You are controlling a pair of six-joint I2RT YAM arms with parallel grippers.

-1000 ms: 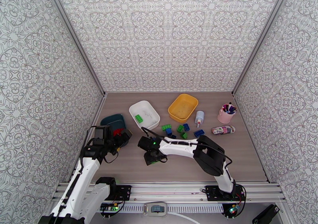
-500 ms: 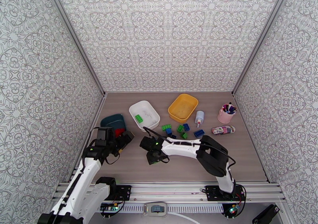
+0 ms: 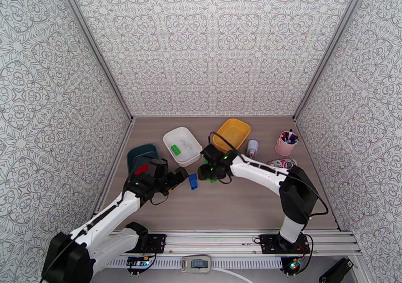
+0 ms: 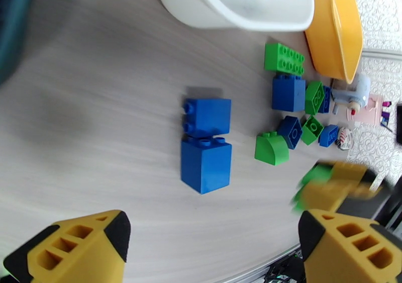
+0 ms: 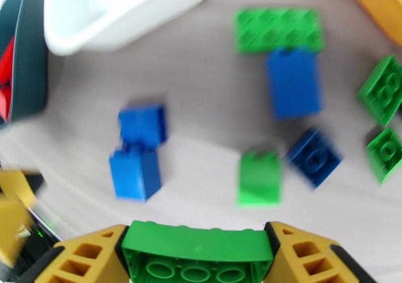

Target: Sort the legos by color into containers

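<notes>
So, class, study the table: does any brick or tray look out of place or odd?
Two blue bricks lie apart from the main pile, seemingly tipped onto their sides. Nothing looks spilled or damaged.

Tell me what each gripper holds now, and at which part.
The right gripper clamps a long green lego by its two short ends. The left gripper is open and holds nothing.

We see the green studded plastic brick (image 5: 195,254) cut off by the right wrist view's lower edge. The dark teal plastic tray (image 4: 11,22) sits cropped and blurred at the left wrist view's left edge.
</notes>
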